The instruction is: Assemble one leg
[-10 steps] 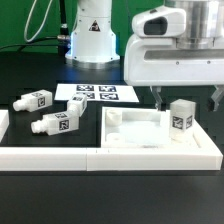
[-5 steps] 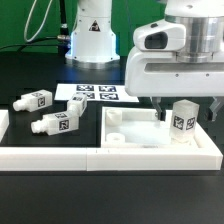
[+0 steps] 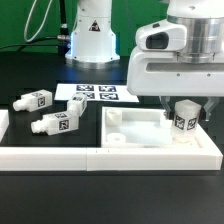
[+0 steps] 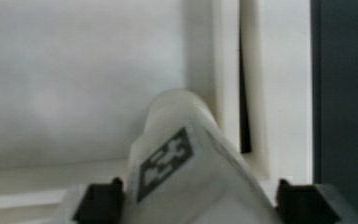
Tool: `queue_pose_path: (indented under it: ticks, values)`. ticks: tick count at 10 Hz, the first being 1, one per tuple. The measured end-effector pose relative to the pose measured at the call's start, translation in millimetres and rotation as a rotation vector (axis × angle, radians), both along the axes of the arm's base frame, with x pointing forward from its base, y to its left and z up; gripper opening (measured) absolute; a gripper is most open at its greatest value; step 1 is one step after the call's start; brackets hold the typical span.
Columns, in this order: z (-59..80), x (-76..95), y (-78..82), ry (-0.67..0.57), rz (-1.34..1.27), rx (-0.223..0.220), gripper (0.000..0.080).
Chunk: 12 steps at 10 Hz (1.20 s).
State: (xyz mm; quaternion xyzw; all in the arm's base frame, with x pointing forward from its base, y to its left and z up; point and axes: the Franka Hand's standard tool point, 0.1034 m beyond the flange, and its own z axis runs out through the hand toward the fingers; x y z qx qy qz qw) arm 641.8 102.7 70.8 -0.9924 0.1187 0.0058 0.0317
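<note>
A white leg with a black-and-white tag stands upright in the large white square panel, in the corner at the exterior view's right. My gripper hangs straight over it, with one finger on each side of the leg's upper part. The jaws have closed on the leg, and each finger presses against it. In the wrist view the leg rises between the two dark fingertips of the gripper. Three more legs lie on their sides at the exterior view's left.
The marker board lies flat behind the panel. A long white border rail runs along the front. The arm's white base stands at the back. A white part shows at the left edge.
My gripper has come down over the upright leg, so its fingers now straddle the leg's top. The leg has tilted slightly to the right, and the other parts have not moved.
</note>
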Motion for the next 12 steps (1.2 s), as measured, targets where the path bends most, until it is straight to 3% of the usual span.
queue_pose_path:
  ticks: [4,6,7,9,11,12]
  values:
    - [-0.4,-0.2,0.4,0.019,-0.279,-0.001,0.0396]
    - [-1.1,-1.2,-0.6,0.043,-0.627,-0.004,0.0396]
    - [-1.6,-1.4,5.3,0.051,-0.859,0.004,0.0396]
    - [-1.7,0.3,7.1,0.039,-1.146,0.065,0.0397]
    - [-2.1,-0.7,7.2,0.035,-1.176,0.072,0.0409]
    - [-2.4,-1.0,7.8,0.022,-1.056,0.067,0.0409]
